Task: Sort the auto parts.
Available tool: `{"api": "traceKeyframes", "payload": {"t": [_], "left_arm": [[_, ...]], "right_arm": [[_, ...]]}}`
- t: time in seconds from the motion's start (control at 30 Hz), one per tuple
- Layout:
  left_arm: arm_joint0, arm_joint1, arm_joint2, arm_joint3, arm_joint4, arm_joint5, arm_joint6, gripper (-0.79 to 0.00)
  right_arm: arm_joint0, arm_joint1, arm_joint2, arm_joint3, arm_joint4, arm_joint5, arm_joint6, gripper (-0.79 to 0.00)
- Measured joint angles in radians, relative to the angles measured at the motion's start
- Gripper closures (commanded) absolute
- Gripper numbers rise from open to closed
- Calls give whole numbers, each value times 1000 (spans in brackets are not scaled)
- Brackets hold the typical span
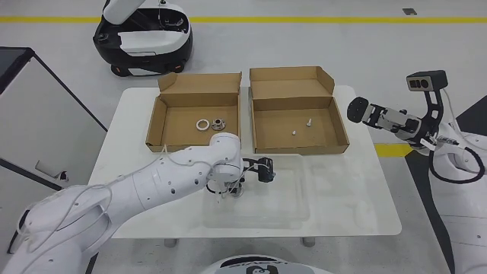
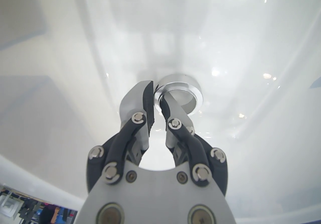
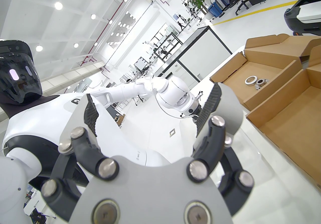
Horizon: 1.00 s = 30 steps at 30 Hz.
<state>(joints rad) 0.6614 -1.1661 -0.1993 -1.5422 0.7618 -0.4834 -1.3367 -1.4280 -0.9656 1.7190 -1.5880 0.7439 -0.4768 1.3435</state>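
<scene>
My left gripper (image 2: 156, 95) is down in a clear plastic tray (image 1: 304, 198) at the table's front and is shut on the wall of a silver metal ring (image 2: 183, 89), one finger inside it and one outside. The top view places that gripper (image 1: 234, 192) at the tray's left end. The left cardboard box (image 1: 176, 125) holds a flat white ring (image 1: 203, 124) and a metal collar (image 1: 218, 122). Two small white parts (image 1: 310, 120) lie in the right cardboard box (image 1: 274, 125). My right gripper (image 3: 150, 109) is open and holds nothing; it hangs beyond the table's right edge (image 1: 359, 111).
Both boxes stand side by side at the back of the white table (image 1: 122, 160) with their lids folded back. Another robot's base (image 1: 144, 42) is parked on the floor behind the table. A dark-framed panel (image 1: 23, 84) stands to the left.
</scene>
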Motion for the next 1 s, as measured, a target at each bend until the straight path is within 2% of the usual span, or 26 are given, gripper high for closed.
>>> {"api": "traceKeyframes", "payload": {"t": [0.17, 0.67, 0.87, 1.0], "left_arm": [[-8, 3, -33, -20, -23, 6, 17, 0], [-27, 71, -228, -289, -35, 19, 8, 0], [33, 117, -327, -300, -16, 26, 43, 0], [112, 158, -450, -304, -85, -16, 188, 0]], "right_arm": [[0, 0, 0, 0, 0, 0, 0, -785], [0, 0, 0, 0, 0, 0, 0, -785], [0, 0, 0, 0, 0, 0, 0, -785], [0, 0, 0, 0, 0, 0, 0, -785]]}}
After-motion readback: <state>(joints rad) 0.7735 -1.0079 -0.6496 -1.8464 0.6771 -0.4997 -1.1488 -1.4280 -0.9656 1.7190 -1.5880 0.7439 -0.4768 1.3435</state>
